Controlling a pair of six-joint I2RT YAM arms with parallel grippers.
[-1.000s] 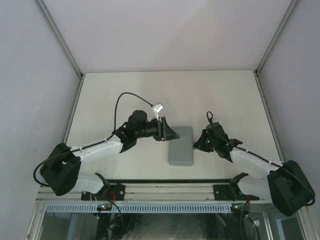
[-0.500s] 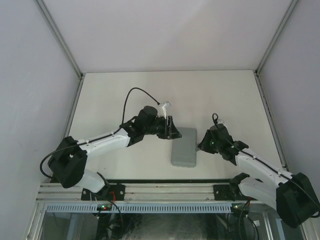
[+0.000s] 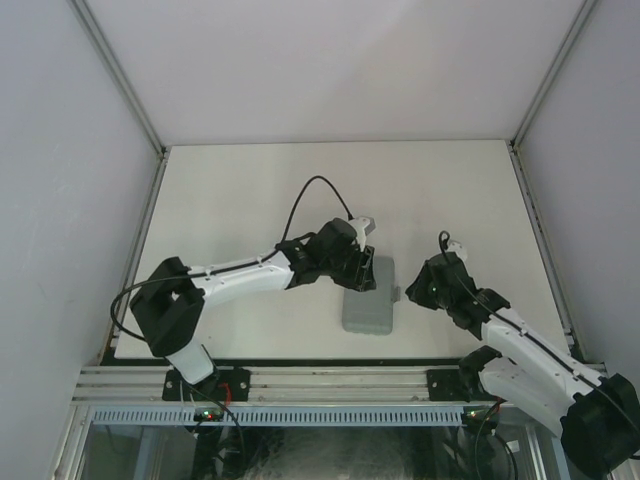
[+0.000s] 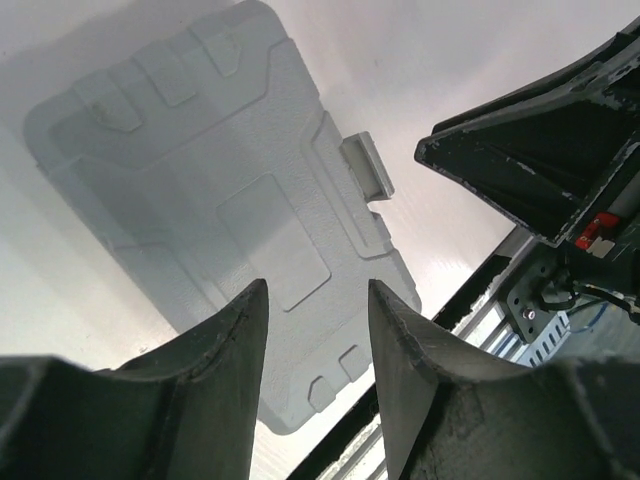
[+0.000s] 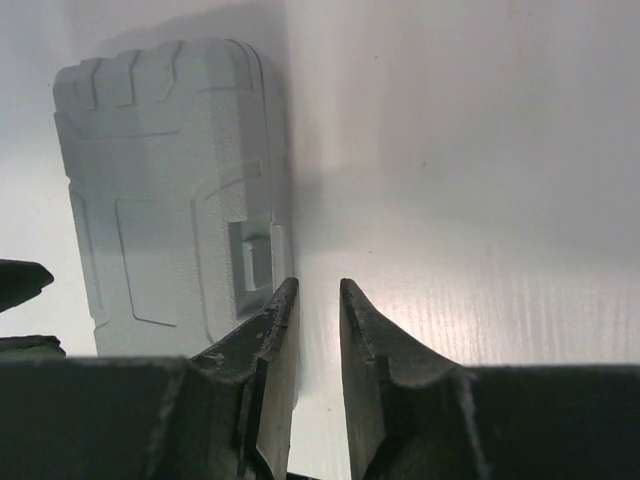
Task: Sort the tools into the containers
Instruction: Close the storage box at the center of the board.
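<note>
The container, a flat grey case point(image 3: 368, 298), lies closed on the white table, its lid up and its latch point(image 5: 256, 254) on the right edge. No tools show in any view. My left gripper point(image 3: 362, 270) hovers over the far end of the case point(image 4: 190, 170); its jaws stand apart with nothing between them point(image 4: 316, 286). My right gripper point(image 3: 412, 290) sits just right of the case point(image 5: 165, 180), beside the latch. Its fingers point(image 5: 318, 284) are a narrow gap apart over bare table and hold nothing.
The white table point(image 3: 240, 190) is walled in on the left, right and back. An aluminium rail point(image 3: 330, 378) with the arm bases runs along the near edge, close in front of the case point(image 4: 520, 300).
The left arm has swung right, bringing its gripper from beside the case to above it. The right gripper has drawn back to the right and its jaws have parted slightly.
</note>
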